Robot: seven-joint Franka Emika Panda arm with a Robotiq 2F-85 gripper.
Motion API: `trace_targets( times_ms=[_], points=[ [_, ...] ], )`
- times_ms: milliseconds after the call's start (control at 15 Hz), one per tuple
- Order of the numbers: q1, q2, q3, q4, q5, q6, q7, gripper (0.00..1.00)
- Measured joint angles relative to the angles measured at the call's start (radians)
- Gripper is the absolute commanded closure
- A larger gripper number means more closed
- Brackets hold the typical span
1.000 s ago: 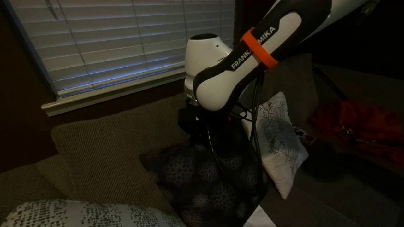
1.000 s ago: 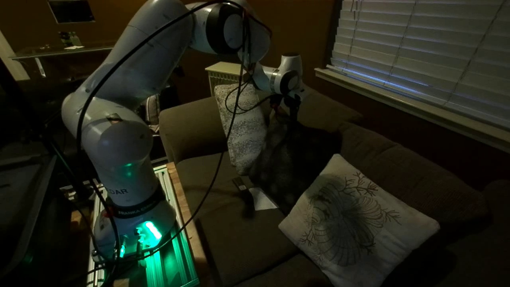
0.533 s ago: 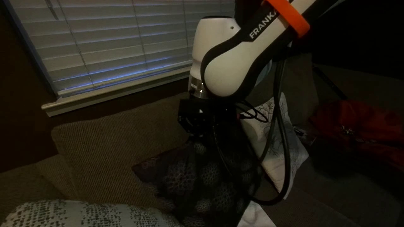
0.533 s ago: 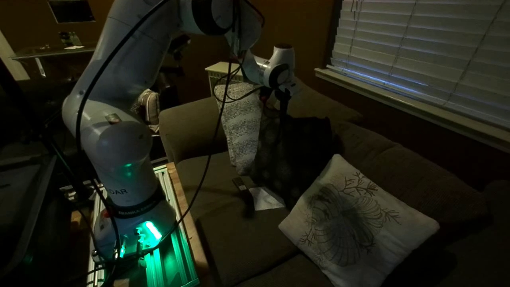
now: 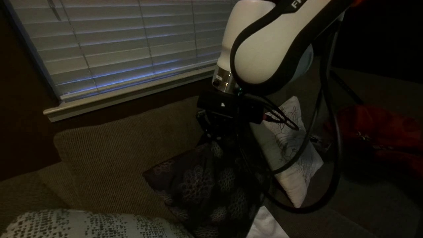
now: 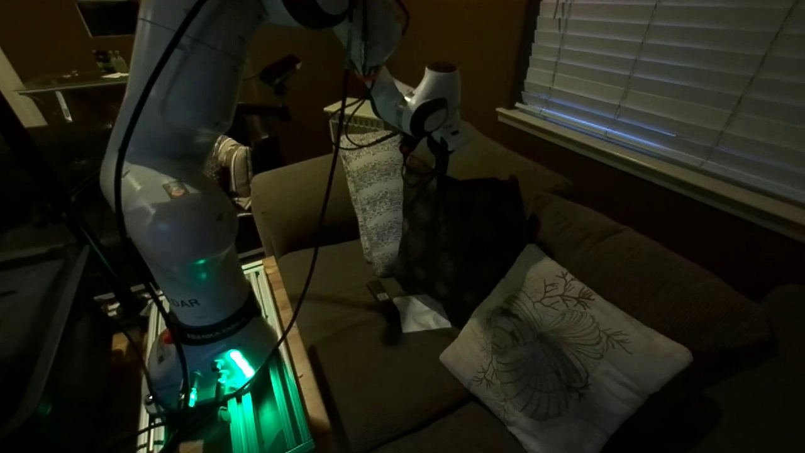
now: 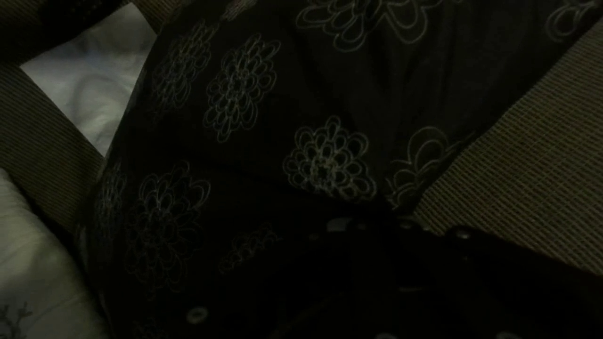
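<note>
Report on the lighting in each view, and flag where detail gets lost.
Both exterior views: dim, with bluish light edging the lower slats of the blinds; in an exterior view, a green light glares nearly white on the robot's base; wrist view: murky, the nearly black fingers blending into the dark pillow, edges hard to trace.

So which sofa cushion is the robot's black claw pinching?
The dark cloth cushion with pale flower outlines: its fabric bunches in the black gripper. The white shell-print cushion and grey-white speckled cushion are both clear of it.
</note>
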Motion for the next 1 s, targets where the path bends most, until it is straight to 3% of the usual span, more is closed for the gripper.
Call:
trace_targets(
  times_ms=[200, 400, 733, 1000],
  points=[
    [-0.003, -0.051, 0.01, -0.078, 0.051, 0.077, 0.015, 0.99],
    [0.023, -0.108, -0.018, -0.163, 0.055, 0.158, 0.116, 0.99],
    [0.136, -0.198, -0.136, -0.284, 0.048, 0.246, 0.338, 0.99],
    [0.264, -0.247, -0.261, -0.347, 0.002, 0.26, 0.481, 0.99]
  ],
)
